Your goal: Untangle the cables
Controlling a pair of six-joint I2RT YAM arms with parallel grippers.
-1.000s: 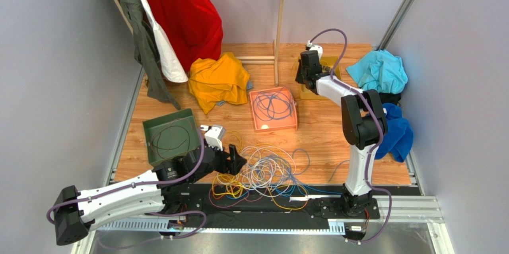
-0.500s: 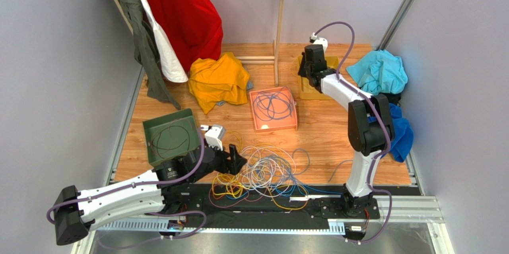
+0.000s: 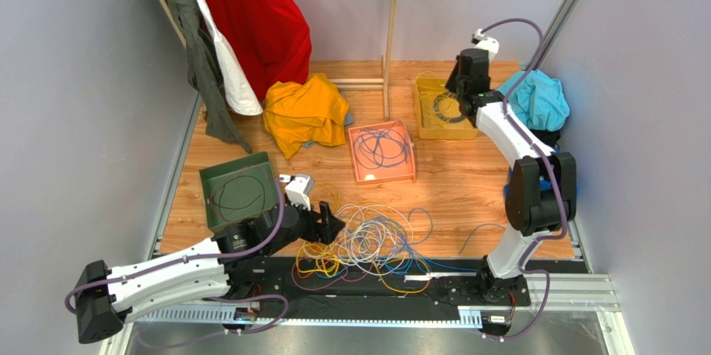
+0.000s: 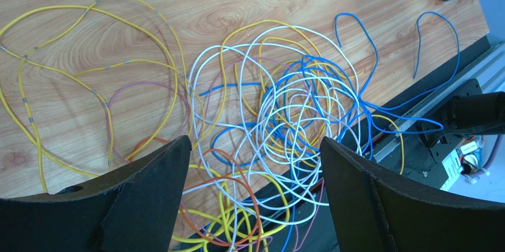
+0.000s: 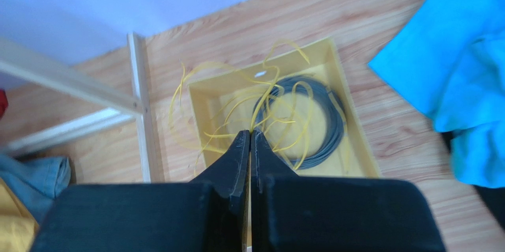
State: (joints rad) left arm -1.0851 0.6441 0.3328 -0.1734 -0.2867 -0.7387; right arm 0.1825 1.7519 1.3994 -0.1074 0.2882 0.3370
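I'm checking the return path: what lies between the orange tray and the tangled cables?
Only bare table between orange tray and cables, per the top view.

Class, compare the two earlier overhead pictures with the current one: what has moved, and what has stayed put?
The right arm swung rightward across the yellow tray. Its shut right pincer now hangs toward the tray's right side, and the tray lies uncovered in the overhead view. The right pincer holds a yellow cable. The left pincer stays open over the tangled cables, which did not shift.
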